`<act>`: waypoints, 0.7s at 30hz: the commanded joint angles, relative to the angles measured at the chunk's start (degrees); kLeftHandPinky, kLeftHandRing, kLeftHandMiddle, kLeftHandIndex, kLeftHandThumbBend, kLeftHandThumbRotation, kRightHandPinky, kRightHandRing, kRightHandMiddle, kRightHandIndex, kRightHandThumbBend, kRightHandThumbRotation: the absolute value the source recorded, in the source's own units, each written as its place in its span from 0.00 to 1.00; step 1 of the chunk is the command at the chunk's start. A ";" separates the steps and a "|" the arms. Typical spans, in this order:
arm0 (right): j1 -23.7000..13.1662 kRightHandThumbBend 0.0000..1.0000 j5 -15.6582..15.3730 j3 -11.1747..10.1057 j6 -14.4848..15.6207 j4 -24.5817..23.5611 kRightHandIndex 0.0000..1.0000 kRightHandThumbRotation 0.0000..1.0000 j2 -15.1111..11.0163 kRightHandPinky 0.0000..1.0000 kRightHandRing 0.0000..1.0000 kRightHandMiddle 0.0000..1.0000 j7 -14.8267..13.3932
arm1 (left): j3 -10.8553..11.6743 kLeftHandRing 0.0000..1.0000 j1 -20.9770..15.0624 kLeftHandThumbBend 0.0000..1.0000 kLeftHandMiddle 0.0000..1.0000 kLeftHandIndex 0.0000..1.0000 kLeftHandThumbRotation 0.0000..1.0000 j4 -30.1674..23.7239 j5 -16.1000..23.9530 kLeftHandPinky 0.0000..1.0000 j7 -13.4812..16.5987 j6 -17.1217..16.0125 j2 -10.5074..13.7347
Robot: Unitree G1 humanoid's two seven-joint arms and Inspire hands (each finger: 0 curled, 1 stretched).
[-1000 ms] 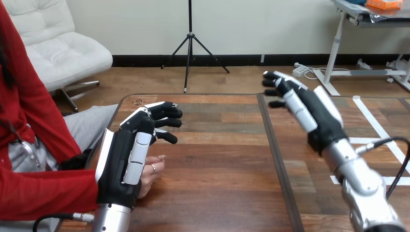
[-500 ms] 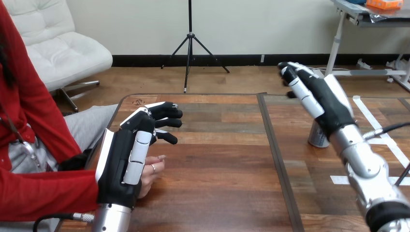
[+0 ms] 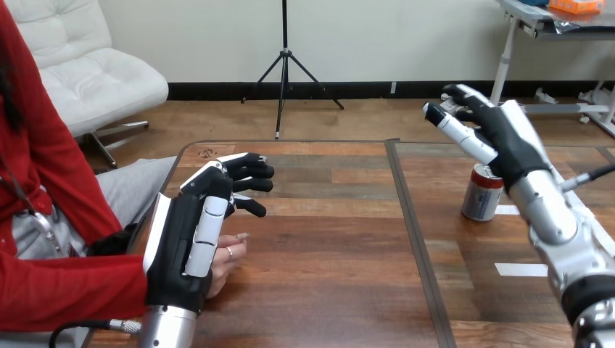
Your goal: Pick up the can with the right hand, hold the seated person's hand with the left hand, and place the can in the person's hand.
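Note:
A can [image 3: 481, 193] with a red top and silver body stands upright on the right half of the wooden table [image 3: 333, 275]. My right hand [image 3: 495, 133] hovers just above and behind the can, fingers straight and spread, apart from it. At the left, my left hand [image 3: 190, 239] hovers above the person's hand [image 3: 229, 255], which lies on the table with its fingertips showing beside my palm. My left fingers [image 3: 250, 172] point right, half curled, and I do not see them curled round the person's hand.
A dark seam [image 3: 413, 225] runs front to back through the table's middle. White tape marks [image 3: 519, 269] lie on the right half near my right forearm. The person's red sleeve [image 3: 65, 290] crosses the table's left edge.
My right hand has swung to the right and away from me, uncovering the can that it hid a second ago. My left hand and the person's hand have stayed still.

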 commanded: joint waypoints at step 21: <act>-12.44 1.00 -9.11 7.26 8.60 4.97 1.00 0.62 -3.91 0.89 0.99 1.00 -8.66 | -0.10 0.63 -3.61 0.62 0.66 0.65 1.00 -0.37 -0.26 0.47 -0.13 0.15 0.23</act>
